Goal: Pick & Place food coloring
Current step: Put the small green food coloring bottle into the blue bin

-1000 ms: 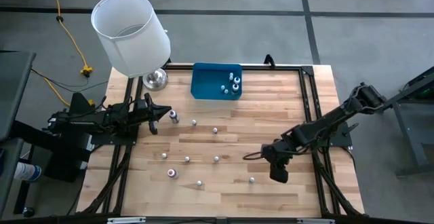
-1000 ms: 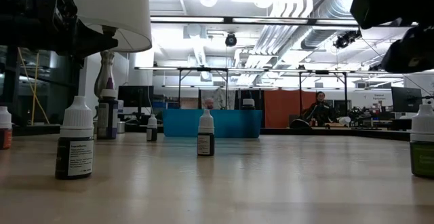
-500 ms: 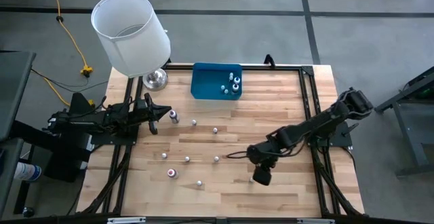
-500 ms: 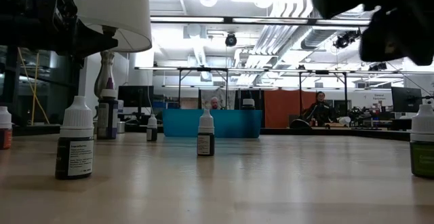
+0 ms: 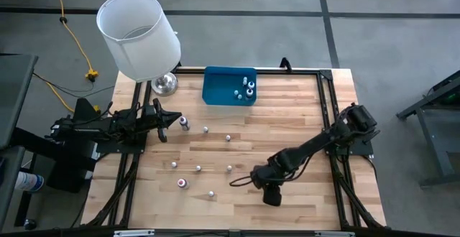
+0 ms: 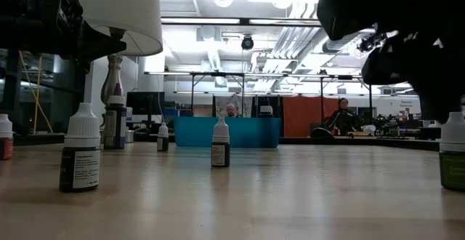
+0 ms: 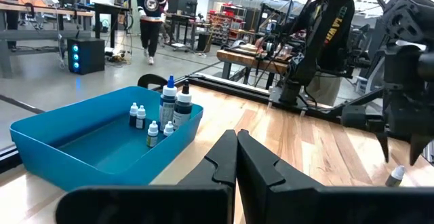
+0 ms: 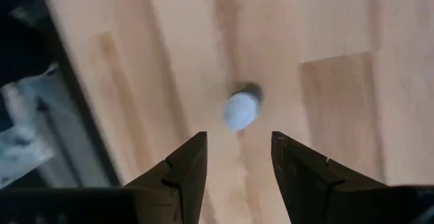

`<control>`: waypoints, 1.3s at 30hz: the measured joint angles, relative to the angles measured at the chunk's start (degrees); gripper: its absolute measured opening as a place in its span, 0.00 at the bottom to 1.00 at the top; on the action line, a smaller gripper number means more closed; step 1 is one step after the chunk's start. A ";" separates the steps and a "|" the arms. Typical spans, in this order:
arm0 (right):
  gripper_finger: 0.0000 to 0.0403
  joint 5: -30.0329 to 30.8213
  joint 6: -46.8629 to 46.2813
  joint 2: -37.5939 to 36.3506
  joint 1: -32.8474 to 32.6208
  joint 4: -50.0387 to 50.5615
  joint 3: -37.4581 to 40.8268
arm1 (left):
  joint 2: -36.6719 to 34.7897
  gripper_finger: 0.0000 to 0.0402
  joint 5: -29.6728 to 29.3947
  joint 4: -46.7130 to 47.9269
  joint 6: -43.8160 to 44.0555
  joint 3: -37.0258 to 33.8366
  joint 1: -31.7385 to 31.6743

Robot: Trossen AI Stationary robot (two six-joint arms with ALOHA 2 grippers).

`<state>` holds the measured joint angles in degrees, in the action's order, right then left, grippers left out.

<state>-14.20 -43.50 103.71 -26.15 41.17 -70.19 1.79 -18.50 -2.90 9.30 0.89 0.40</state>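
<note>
Your left gripper (image 5: 167, 122) is sitting clenched at the left edge of the table (image 5: 287, 122), its fingers (image 7: 237, 157) pressed together with nothing between them, pointing toward the middle of the table. Just beside its tip a dark-bodied bottle (image 5: 184, 123) is standing upright. Behind that arm, at the table's far-left corner, a lamp (image 5: 139, 37) with a white shade is standing on its shiny metal base (image 5: 164, 84). Moving right, you are looking at loose bottles of food coloring scattered over the wood: a reddish one (image 5: 182, 183) near the front, and white-capped ones (image 5: 229, 168) spread between it and the middle of the table. At the far edge, a blue tray (image 5: 219, 86) is holding a small cluster of bottles (image 5: 247, 88) in its right-hand end. Further right, your right arm is reaching in low across the table, and your right gripper (image 5: 271, 194) is hanging over the front part of the wood with its fingers (image 8: 184, 166) spread apart and gripping nothing. A single white-capped bottle (image 8: 241, 108) is standing just ahead of that gap, though it is blurred there, so you cannot tell how close the fingers are to it.
</note>
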 joint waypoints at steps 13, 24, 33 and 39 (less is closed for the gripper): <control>0.38 8.64 0.65 0.03 -4.37 -0.94 0.00 | -0.01 0.00 0.00 0.00 0.00 0.01 -0.02; 0.38 15.85 4.38 0.01 -7.64 -2.05 0.00 | 0.00 0.00 0.00 0.00 0.00 0.00 0.00; 0.38 17.10 6.31 0.07 -7.74 -2.99 1.24 | 0.00 0.00 0.00 0.00 0.00 0.01 -0.01; 0.38 16.68 8.77 0.10 -7.76 -4.28 1.31 | -0.01 0.00 0.00 0.00 0.00 0.00 0.00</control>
<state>2.48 -34.73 103.81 -33.91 36.88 -68.88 1.78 -18.50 -2.90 9.30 0.89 0.40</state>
